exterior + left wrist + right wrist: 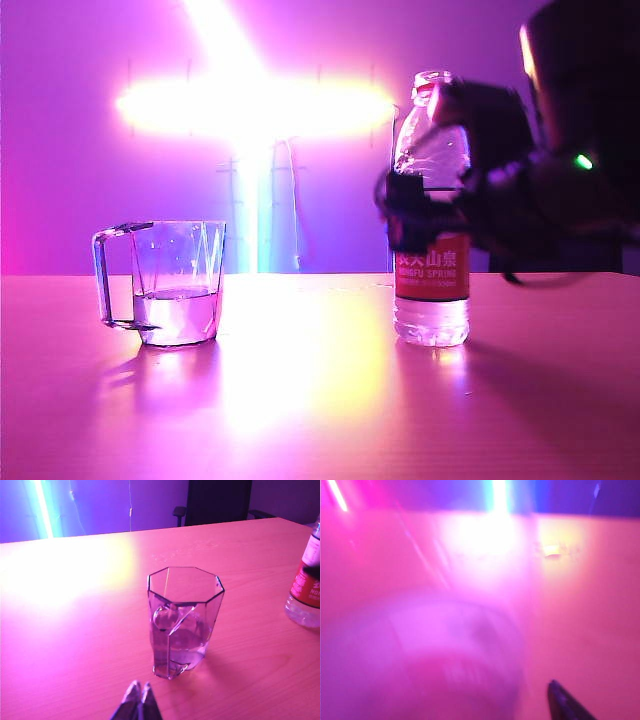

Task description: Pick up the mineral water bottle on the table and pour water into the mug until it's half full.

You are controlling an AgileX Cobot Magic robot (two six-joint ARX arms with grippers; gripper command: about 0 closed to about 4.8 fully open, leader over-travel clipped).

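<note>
Exterior view: glossy pink table (pixel 320 400); right claw (pixel 440 200) blurred, state unclear; left claw (pixel 137 700) out of view.

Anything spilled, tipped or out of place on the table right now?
Nothing much stands out. The mug is upright, partly filled; the mineral water bottle stands upright, uncapped, beside the right gripper. The table shows a few small drops of water. Left gripper is shut, near the mug.

Exterior: low, table-level; wrists look down; mug (pixel 178 285) shared.

mug (pixel 178 282) left on table (pixel 320 400), bottle (pixel 432 260) right, well apart, right tool (pixel 425 205) seemingly around bottle
</note>
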